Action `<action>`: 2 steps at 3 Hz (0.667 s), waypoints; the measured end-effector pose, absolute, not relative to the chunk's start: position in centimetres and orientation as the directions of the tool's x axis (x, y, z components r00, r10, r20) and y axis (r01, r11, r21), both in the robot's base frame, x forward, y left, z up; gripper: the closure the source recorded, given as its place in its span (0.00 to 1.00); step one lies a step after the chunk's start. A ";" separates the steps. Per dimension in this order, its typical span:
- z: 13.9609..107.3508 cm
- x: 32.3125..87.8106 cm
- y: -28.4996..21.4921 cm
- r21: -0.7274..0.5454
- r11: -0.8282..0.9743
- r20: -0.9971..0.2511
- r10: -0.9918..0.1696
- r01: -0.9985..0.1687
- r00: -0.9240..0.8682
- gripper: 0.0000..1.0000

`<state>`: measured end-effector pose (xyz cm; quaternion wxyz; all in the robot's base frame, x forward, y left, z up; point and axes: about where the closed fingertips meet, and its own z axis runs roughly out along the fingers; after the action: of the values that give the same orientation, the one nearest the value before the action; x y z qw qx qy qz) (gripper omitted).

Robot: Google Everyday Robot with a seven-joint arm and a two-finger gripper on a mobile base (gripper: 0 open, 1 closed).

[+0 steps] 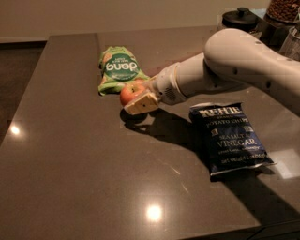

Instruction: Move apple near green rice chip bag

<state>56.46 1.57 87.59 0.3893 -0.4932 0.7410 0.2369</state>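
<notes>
Surface: dark brown glossy table (70, 154), with two bright light reflections on it, one at the near edge and one at the left edge. Plain beige wall (117, 16) behind, dark floor off the left side. In the back right corner there is a black-lidded jar (240, 18), a container of brown stuff (283, 9) and a clear glass (291, 42), all partly cut off.

The green rice chip bag (117, 69) lies flat at back centre-left, label facing up, upside down to the camera. The dark blue chip bag (229, 138) lies flat at right, well apart from the green one.

Arm: the white arm (234, 61) enters from the right and reaches left across the table, low and nearly horizontal, passing behind the blue bag's top edge. It casts a heavy shadow on the table below.

The gripper (136, 97) sits at the green bag's near-right corner, clamped on the apple (127, 93). One cream finger pad (143, 104) is pressed on the near side. The far finger is mostly hidden.

The apple is just beside the green bag's lower right corner. It probably sits slightly off the surface, given the shadow underneath, but I can't confirm that. I also can't tell if it touches the bag.
</notes>
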 end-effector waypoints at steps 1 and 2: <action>87.7 59.3 1.9 -0.033 0.465 -0.815 -0.525 -0.884 -0.246 1.00; 87.2 61.0 2.6 -0.041 0.499 -0.811 -0.523 -0.866 -0.263 0.82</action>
<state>61.05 2.62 87.19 0.4038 -0.4531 0.7659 0.2124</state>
